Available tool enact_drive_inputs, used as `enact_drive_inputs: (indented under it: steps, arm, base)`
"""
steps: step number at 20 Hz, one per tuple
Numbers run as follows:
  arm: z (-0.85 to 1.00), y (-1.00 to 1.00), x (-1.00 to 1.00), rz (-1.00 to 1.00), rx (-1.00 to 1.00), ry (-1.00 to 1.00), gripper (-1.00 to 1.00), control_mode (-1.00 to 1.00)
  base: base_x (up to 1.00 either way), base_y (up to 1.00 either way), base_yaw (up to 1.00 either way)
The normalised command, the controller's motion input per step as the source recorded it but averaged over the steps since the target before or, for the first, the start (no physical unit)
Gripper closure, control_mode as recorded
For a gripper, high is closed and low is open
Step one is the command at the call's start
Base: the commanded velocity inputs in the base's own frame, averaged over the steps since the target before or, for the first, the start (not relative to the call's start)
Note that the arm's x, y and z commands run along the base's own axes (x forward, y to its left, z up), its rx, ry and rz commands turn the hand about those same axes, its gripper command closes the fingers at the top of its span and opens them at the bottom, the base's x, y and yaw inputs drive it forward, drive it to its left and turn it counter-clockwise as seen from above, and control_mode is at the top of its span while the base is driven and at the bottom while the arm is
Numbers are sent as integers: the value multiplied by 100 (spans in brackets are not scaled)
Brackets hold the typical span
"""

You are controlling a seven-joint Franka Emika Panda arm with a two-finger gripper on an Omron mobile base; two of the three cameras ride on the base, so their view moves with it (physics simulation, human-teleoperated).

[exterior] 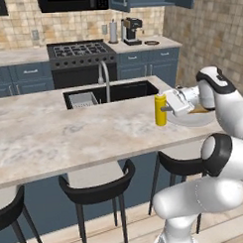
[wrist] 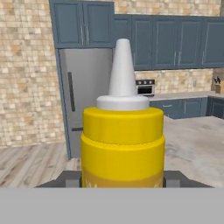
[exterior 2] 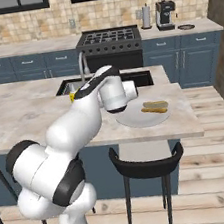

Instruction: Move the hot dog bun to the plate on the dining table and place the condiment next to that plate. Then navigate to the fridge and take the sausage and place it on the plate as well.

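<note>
Gripper: the gripper [exterior: 166, 108] is at the condiment [exterior: 160, 109], with one dark finger [wrist: 70, 178] on each side of the yellow body, partly open and closed on the bottle.
Condiment: the bottle is held upright in the air above the dining table [exterior: 69, 140], to the left of the plate [exterior: 193, 120]; its white nozzle points up.
Plate: the plate lies near the right end of the table top, close to the sink [exterior: 112, 92].
Hot dog bun: the hot dog bun [exterior 2: 155, 107] lies on the plate, toward its far side.
Fridge: the fridge [wrist: 85, 96] stands behind the bottle in the hand view, well apart from the table.
</note>
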Motion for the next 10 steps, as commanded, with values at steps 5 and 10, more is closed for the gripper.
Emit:
enact_drive_inputs:
  steps: [5, 10]
  arm:
    - [-17, -4, 18, 1, 0, 0, 100, -100]
    - [-16, -3, 17, 0, 0, 0, 100, -100]
  base:
    - [0, 0, 0]
    - [0, 0, 0]
